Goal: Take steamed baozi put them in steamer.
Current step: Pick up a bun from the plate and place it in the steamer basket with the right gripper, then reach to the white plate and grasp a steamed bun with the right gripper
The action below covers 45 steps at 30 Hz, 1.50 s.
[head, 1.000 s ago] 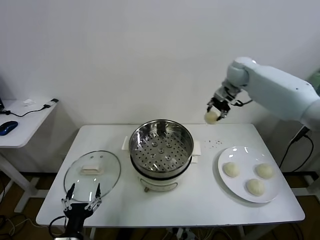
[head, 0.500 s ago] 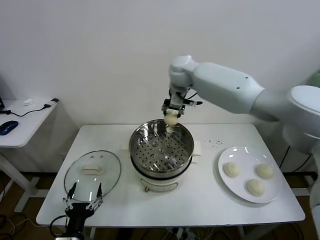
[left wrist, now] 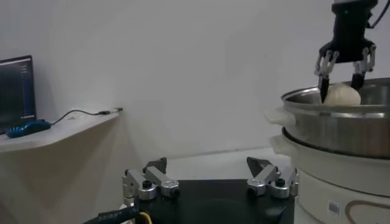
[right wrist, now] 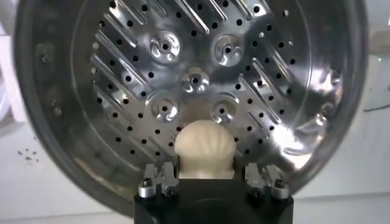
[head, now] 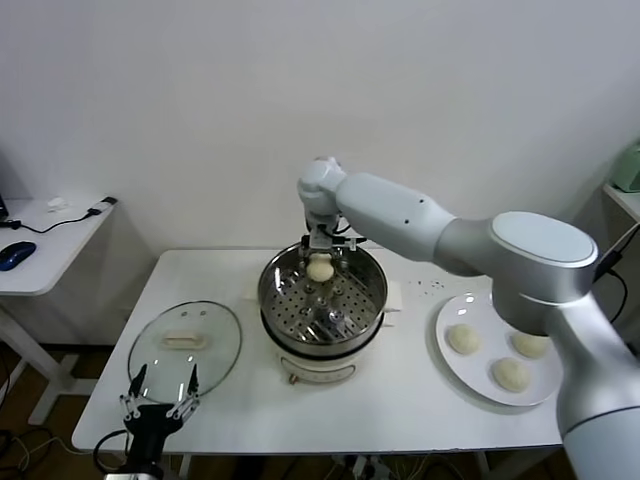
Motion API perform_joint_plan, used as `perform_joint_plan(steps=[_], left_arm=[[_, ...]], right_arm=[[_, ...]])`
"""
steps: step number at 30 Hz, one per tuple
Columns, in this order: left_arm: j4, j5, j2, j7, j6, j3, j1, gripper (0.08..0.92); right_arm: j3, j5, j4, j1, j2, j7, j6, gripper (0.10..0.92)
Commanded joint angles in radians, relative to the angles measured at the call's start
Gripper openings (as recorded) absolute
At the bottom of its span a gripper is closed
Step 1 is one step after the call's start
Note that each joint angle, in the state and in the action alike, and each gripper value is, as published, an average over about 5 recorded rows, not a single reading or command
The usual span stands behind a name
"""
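The steamer (head: 322,340), a shiny steel pot on a cream-white base, stands mid-table with its perforated tray (right wrist: 201,79) bare. My right gripper (head: 320,268) hangs over the far half of the pot, shut on one cream-white baozi (head: 320,267), seen from the wrist as a pleated bun (right wrist: 205,150) just above the tray. Three more baozi (head: 463,339) (head: 529,342) (head: 511,374) lie on the white plate (head: 452,368) to the right. My left gripper (head: 158,397) waits open above the table's near left edge, holding nothing.
A round glass lid (head: 185,350) with a white handle lies flat on the table left of the steamer. A side desk (head: 45,240) with a blue mouse stands at far left. Small dark specks (head: 430,286) mark the tabletop behind the plate.
My right arm swung leftward from above the plate side, carrying the baozi over the steamer's rim and lower into the pot. The left gripper stayed put.
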Motion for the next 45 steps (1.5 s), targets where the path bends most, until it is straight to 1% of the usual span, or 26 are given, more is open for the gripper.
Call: perform_joint_plan(steps=[1, 4, 6, 9, 12, 16, 19, 22, 26, 28, 30, 33, 35, 39, 45], left_arm=[[0.002, -0.004, 0.005, -0.001, 0.001, -0.003, -0.001, 0.823], [0.001, -0.004, 0.015, 0.000, 0.005, -0.003, -0.003, 0.823], [0.000, -0.004, 0.019, 0.000, 0.007, -0.003, -0.006, 0.823], [-0.001, -0.005, 0.018, 0.001, 0.006, -0.001, -0.007, 0.823], [0.000, -0.006, 0.017, 0.002, 0.003, 0.002, -0.003, 0.823], [-0.001, -0.005, 0.017, 0.001, 0.002, 0.004, -0.001, 0.823], [-0.003, -0.003, 0.021, 0.003, 0.005, 0.006, 0.001, 0.823], [-0.007, 0.002, 0.026, 0.005, 0.007, 0.010, 0.003, 0.823], [-0.016, 0.009, 0.029, 0.006, 0.009, 0.015, 0.007, 0.823], [-0.022, 0.010, 0.033, 0.006, 0.009, 0.018, 0.009, 0.823], [-0.025, 0.010, 0.037, 0.006, 0.010, 0.021, 0.009, 0.823], [-0.028, 0.011, 0.037, 0.006, 0.011, 0.025, 0.007, 0.823], [-0.030, 0.013, 0.033, 0.006, 0.010, 0.028, 0.008, 0.823], [-0.029, 0.020, 0.023, 0.005, 0.002, 0.034, 0.020, 0.823], [-0.043, 0.019, 0.010, 0.006, -0.002, 0.037, 0.046, 0.823]], right_arm=[[0.011, -0.031, -0.065, -0.045, 0.038, 0.005, 0.012, 0.589], [0.009, -0.012, -0.065, -0.045, 0.032, 0.005, 0.007, 0.613], [0.008, 0.013, -0.068, -0.043, 0.029, 0.004, 0.004, 0.656], [0.012, 0.042, -0.073, -0.028, 0.026, 0.001, 0.009, 0.742], [0.017, 0.065, -0.058, 0.001, 0.013, -0.004, 0.017, 0.803], [0.008, 0.156, 0.030, 0.070, -0.057, -0.032, 0.007, 0.821], [-0.030, 0.289, 0.106, 0.159, -0.141, -0.050, -0.036, 0.822], [-0.140, 0.510, 0.179, 0.283, -0.250, -0.050, -0.134, 0.823], [-0.380, 0.804, 0.318, 0.447, -0.450, 0.036, -0.378, 0.823], [-0.450, 0.890, 0.380, 0.483, -0.542, 0.062, -0.502, 0.823], [-0.479, 0.944, 0.428, 0.487, -0.628, 0.057, -0.626, 0.823], [-0.514, 1.005, 0.479, 0.464, -0.744, 0.058, -0.790, 0.823], [-0.523, 1.023, 0.492, 0.431, -0.804, 0.066, -0.857, 0.823], [-0.503, 1.016, 0.500, 0.335, -0.879, 0.073, -0.907, 0.823], [-0.309, 0.865, 0.482, 0.036, -0.940, 0.058, -0.931, 0.823]])
